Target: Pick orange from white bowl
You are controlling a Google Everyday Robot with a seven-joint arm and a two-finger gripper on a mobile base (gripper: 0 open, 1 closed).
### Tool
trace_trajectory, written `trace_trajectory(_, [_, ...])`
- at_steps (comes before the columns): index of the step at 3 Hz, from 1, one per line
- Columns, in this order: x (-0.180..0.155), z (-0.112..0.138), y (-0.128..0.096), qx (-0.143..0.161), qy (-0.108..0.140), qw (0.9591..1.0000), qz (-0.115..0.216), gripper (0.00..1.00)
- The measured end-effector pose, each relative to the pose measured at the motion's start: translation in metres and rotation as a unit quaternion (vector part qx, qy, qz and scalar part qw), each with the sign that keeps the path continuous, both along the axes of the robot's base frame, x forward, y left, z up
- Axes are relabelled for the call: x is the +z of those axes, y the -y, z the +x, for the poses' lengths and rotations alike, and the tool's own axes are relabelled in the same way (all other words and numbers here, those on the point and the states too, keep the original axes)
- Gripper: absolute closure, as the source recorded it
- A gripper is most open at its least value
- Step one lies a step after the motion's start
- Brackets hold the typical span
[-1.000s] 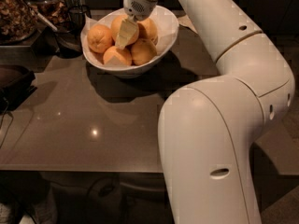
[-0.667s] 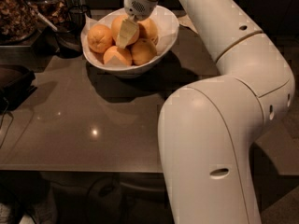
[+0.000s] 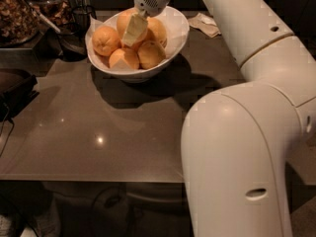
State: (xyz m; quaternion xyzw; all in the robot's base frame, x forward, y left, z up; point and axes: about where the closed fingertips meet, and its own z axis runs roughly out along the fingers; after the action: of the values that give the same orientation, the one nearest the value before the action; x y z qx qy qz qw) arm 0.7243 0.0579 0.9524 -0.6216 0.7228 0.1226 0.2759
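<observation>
The white bowl point(image 3: 176, 27) stands at the back middle of the dark table point(image 3: 113, 127). It holds several oranges: one at the left point(image 3: 104, 40), two at the front point(image 3: 123, 58) point(image 3: 150, 53), one at the back right point(image 3: 158, 29) and one on top at the back point(image 3: 124, 19). My gripper point(image 3: 134, 29) reaches down into the bowl from above and rests against the top orange, partly covering it.
My big white arm point(image 3: 247, 132) fills the right side. A container of brown bits point(image 3: 17, 14) and dark utensils point(image 3: 69, 36) stand left of the bowl. A dark object point(image 3: 15, 85) sits at the left edge. A crumpled napkin point(image 3: 205, 23) lies right of the bowl.
</observation>
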Motion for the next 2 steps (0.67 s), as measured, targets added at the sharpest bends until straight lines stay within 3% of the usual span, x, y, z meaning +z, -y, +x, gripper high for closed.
trace_trajectory(1, [0.036,-0.022,0.004,0.022,0.027,0.9978,0.057,1.00])
trace_trajectory(2, [0.055,-0.045,0.011,0.055,0.046,0.9911,0.113,1.00])
